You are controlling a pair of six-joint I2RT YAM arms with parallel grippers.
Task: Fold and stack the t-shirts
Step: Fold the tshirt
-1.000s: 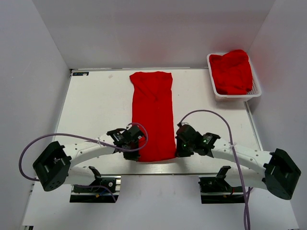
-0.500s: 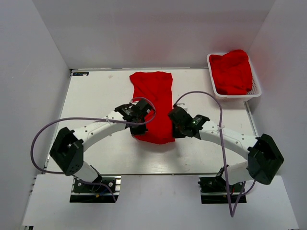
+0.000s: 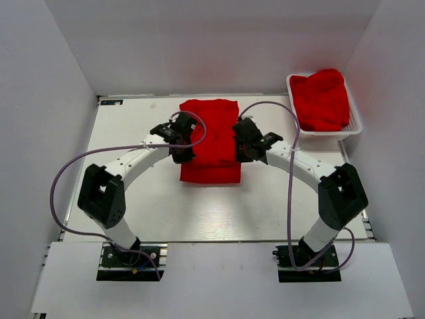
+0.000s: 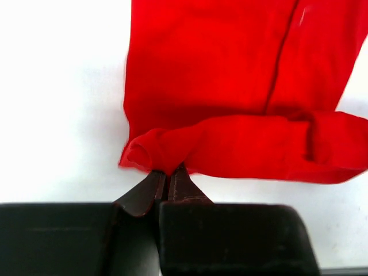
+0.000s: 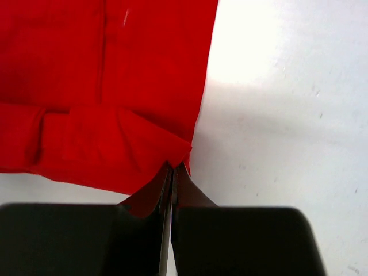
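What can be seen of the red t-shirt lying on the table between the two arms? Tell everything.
The t-shirt is plain bright red, soft cloth, with no print and one stitched seam showing. It lies flat on the white table, folded narrow, with its near end doubled over itself. The left gripper and the right gripper are each shut on a corner of that upper layer.

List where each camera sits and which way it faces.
Top external: above and behind the arm bases, looking down on the white table; left gripper and right gripper show.
Left wrist: on the left wrist, facing along its shut gripper at the plain red fabric t-shirt.
Right wrist: mirrored, gripper pinching the t-shirt's other corner.
Shared: all three see that t-shirt.
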